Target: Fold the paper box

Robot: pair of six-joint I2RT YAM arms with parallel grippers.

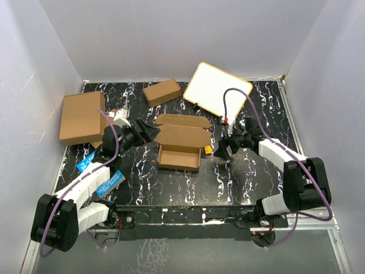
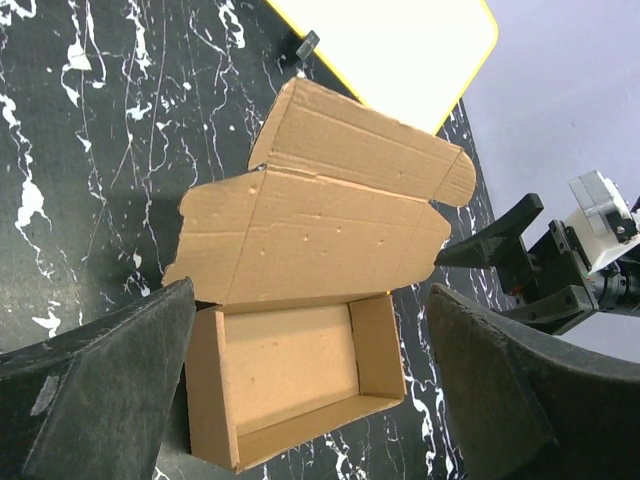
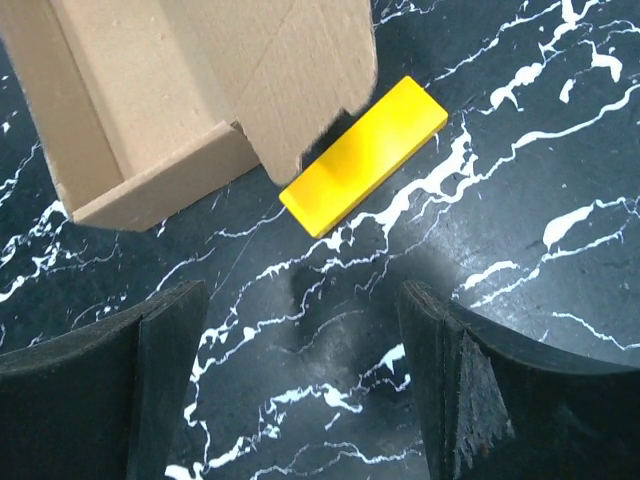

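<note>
The paper box (image 1: pixel 179 145) lies mid-table as an open brown cardboard tray with its tabbed lid folded back flat toward the far side. My left gripper (image 1: pixel 149 132) is open and empty just left of the box. In the left wrist view its fingers straddle the tray (image 2: pixel 300 360) from above, apart from it, and the lid (image 2: pixel 320 230) lies beyond. My right gripper (image 1: pixel 219 153) is open and empty just right of the box, above bare table (image 3: pixel 300 380). The right wrist view shows the box's corner and lid tab (image 3: pixel 150 90).
A yellow flat block (image 3: pixel 362 155) lies against the box's right side, partly under the lid tab. A bigger brown carton (image 1: pixel 82 117) sits far left, a small closed brown box (image 1: pixel 162 92) at the back, a white wood-framed board (image 1: pixel 219 88) back right, and blue packets (image 1: pixel 108 182) near left.
</note>
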